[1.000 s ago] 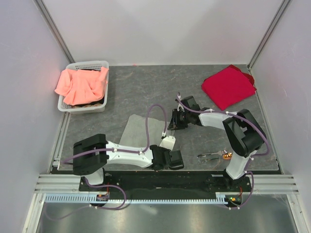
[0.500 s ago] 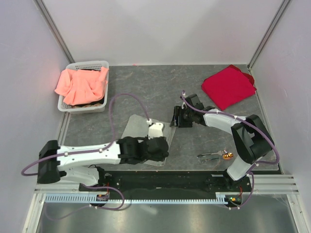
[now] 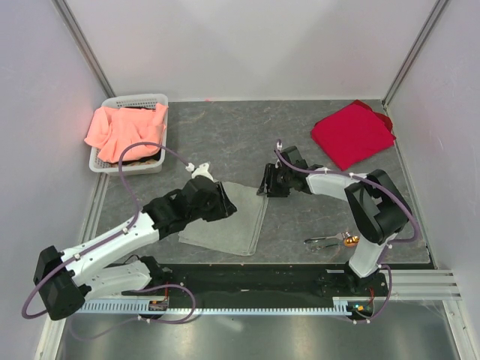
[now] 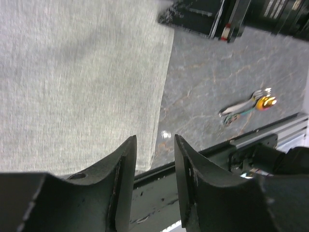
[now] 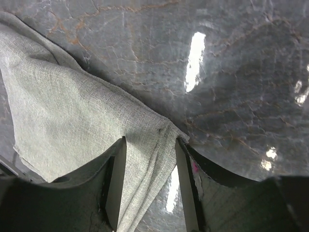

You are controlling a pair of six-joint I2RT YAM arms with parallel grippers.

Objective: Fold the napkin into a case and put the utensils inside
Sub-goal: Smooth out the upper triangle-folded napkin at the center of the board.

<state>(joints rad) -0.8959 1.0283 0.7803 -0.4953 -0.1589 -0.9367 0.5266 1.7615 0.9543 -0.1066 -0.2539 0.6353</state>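
Grey-green cloth, one piece: the napkin [image 3: 240,225] lies folded in layers on the dark, stone-patterned table [image 3: 225,142], towards the front edge and between your two arms.

Left gripper [image 4: 155,140]: you have it above the napkin's left side. Its fingers stand apart with nothing between them, and its wrist view shows cloth and one straight edge of the cloth below.

Right gripper [image 5: 150,141]: you have it at the napkin's far right corner. Its fingers are parted and straddle that corner, which is bunched into small wrinkles between them. No pinch on the fabric shows.

Utensils [image 3: 334,241]: thin silvery pieces with a round orange-brown end. They lie together on bare table to the right of the napkin, apart from it and near the right arm's base.

Red cloth [image 3: 352,135]: folded, at the table's far right, well apart from the napkin.

White basket [image 3: 136,98]: far left, holding a crumpled salmon-orange cloth [image 3: 124,129].
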